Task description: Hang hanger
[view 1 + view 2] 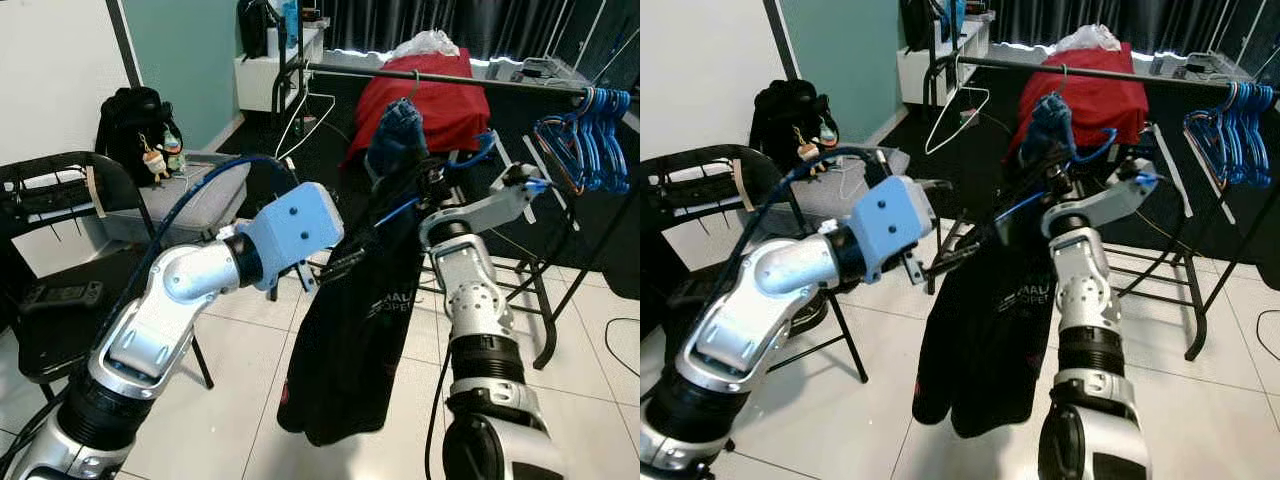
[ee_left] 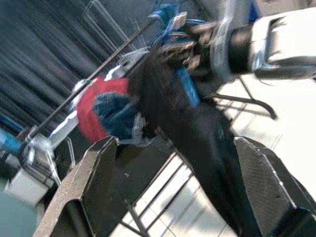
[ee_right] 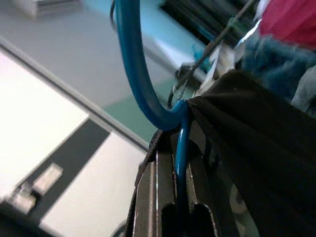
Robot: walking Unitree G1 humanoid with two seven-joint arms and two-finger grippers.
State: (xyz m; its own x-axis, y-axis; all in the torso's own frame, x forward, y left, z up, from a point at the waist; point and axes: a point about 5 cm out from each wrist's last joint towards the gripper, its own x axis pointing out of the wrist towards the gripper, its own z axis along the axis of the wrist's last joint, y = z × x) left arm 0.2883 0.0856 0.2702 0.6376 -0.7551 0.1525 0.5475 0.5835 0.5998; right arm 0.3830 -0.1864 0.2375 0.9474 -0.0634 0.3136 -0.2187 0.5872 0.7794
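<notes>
While the right gripper (image 3: 178, 197) clamps the blue hanger (image 3: 143, 94) by its neck, a black shirt (image 1: 360, 330) droops from it in front of the rail (image 1: 440, 76), below bar height. Beside the shirt, the left gripper (image 2: 173, 187) hangs spread open, grasping nothing. On the rail are a dark blue garment (image 1: 430, 105) and blue hangers (image 1: 590, 135).

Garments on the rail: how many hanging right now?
1 on the rail: a dark blue garment. The black shirt isn't hung yet. More may be hidden.
</notes>
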